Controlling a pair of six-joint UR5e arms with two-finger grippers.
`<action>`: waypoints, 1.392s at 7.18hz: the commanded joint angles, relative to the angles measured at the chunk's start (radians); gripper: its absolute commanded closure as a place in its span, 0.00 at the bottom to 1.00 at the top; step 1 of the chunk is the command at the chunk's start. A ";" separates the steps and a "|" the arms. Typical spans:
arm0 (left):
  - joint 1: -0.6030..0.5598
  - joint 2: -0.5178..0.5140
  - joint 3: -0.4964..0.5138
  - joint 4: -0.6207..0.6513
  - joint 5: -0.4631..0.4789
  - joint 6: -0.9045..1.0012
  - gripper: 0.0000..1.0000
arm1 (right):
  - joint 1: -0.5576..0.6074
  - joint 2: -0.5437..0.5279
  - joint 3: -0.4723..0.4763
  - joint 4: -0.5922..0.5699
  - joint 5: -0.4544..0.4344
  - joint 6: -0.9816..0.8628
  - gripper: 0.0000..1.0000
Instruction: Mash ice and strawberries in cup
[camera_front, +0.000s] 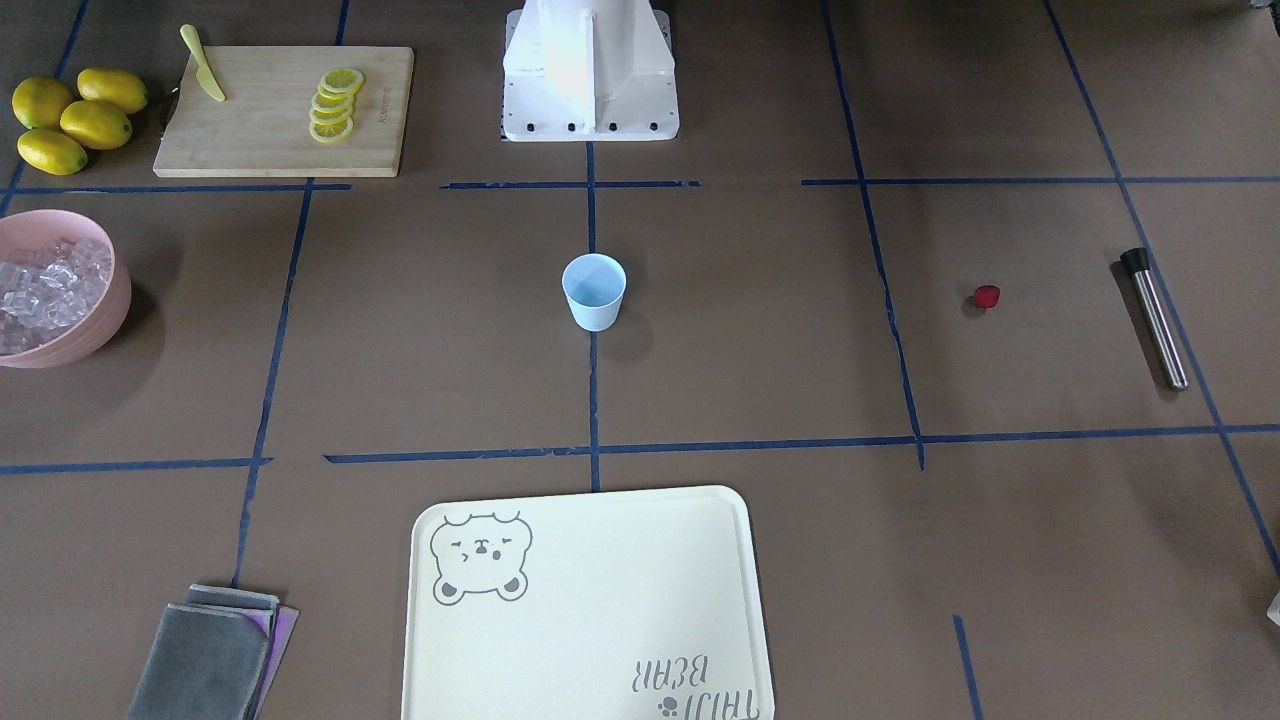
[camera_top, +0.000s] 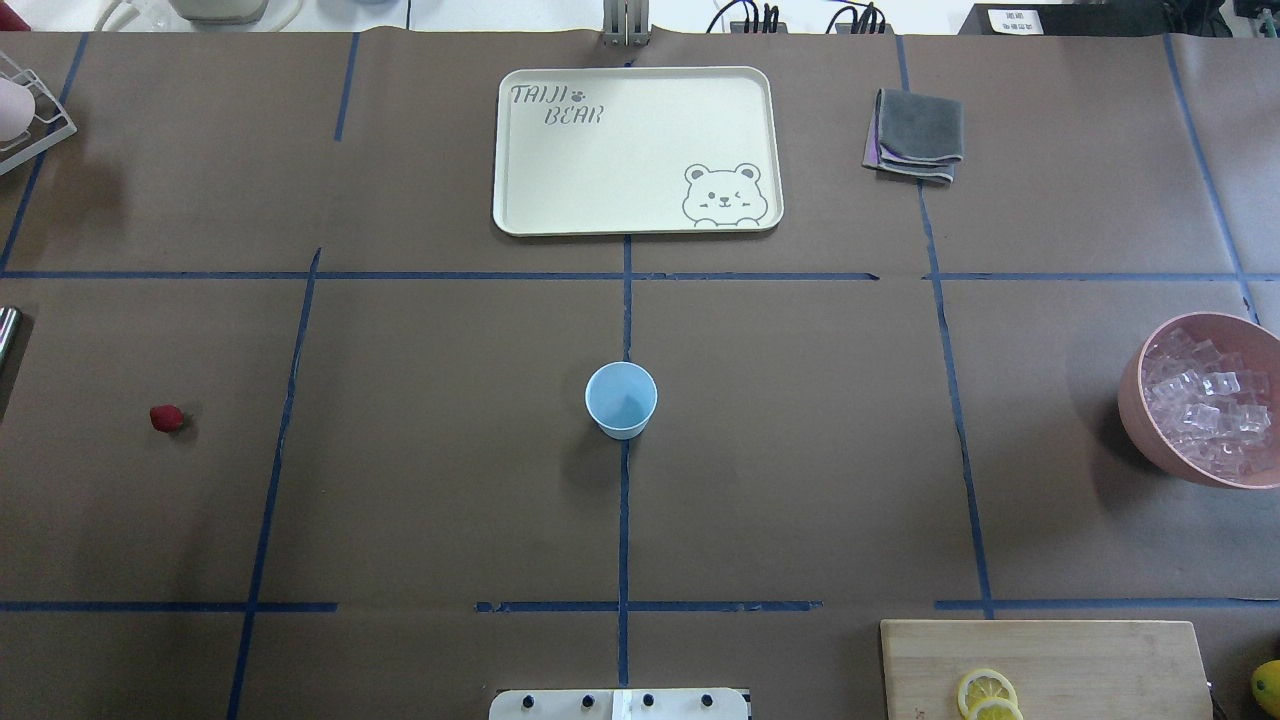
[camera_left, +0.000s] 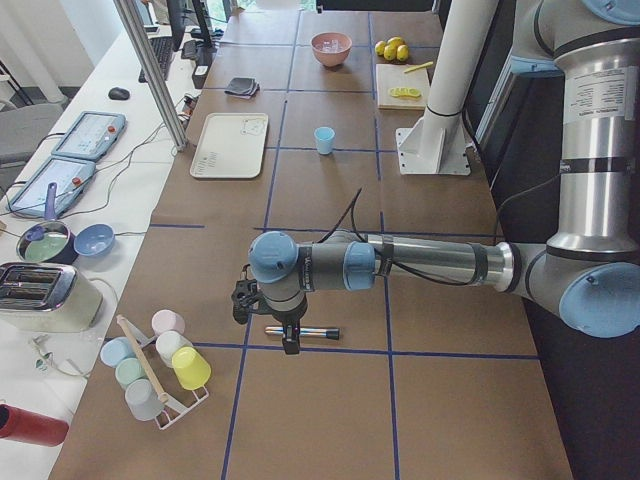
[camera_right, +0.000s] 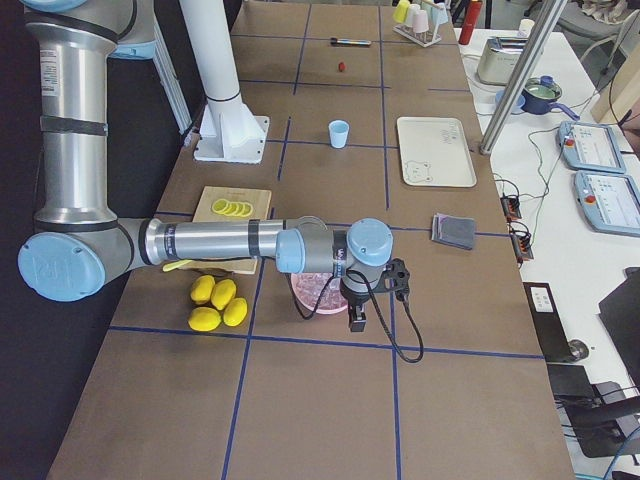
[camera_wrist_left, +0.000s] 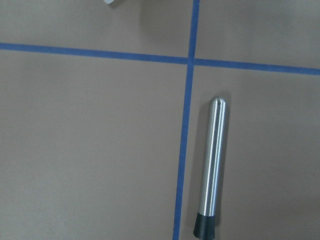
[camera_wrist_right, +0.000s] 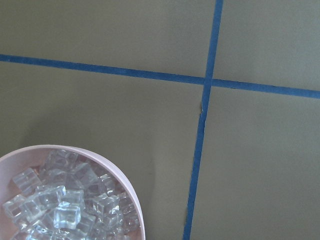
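The light-blue cup (camera_top: 621, 399) stands upright and looks empty at the table's centre. One dark-red strawberry (camera_top: 166, 418) lies alone on the robot's left side. The ice (camera_top: 1205, 405) fills a pink bowl (camera_top: 1135, 385) at the right edge, also seen in the right wrist view as ice (camera_wrist_right: 65, 200). My left gripper (camera_left: 291, 343) hangs over a steel muddler (camera_wrist_left: 212, 170) with a black end. Beside the bowl, my right gripper (camera_right: 357, 322) hovers high. Both grippers show only in the side views, so I cannot tell whether they are open or shut.
A cream bear tray (camera_top: 520, 200) lies at the far side, with folded grey cloths (camera_top: 915, 135) to its right. A cutting board (camera_front: 280, 150) holds lemon slices (camera_front: 335, 105) and a yellow knife (camera_front: 203, 65), with whole lemons (camera_front: 75, 118) beside it. A cup rack (camera_left: 155, 365) stands off the left end.
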 joint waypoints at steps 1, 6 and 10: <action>-0.001 -0.008 -0.018 0.009 0.004 -0.007 0.00 | 0.000 0.000 -0.003 0.001 0.001 0.000 0.00; -0.001 0.005 -0.061 0.002 -0.002 -0.011 0.00 | -0.001 -0.019 -0.012 0.071 0.001 -0.005 0.00; 0.001 0.065 -0.092 -0.007 -0.074 -0.002 0.00 | -0.096 -0.128 0.110 0.295 0.043 0.424 0.00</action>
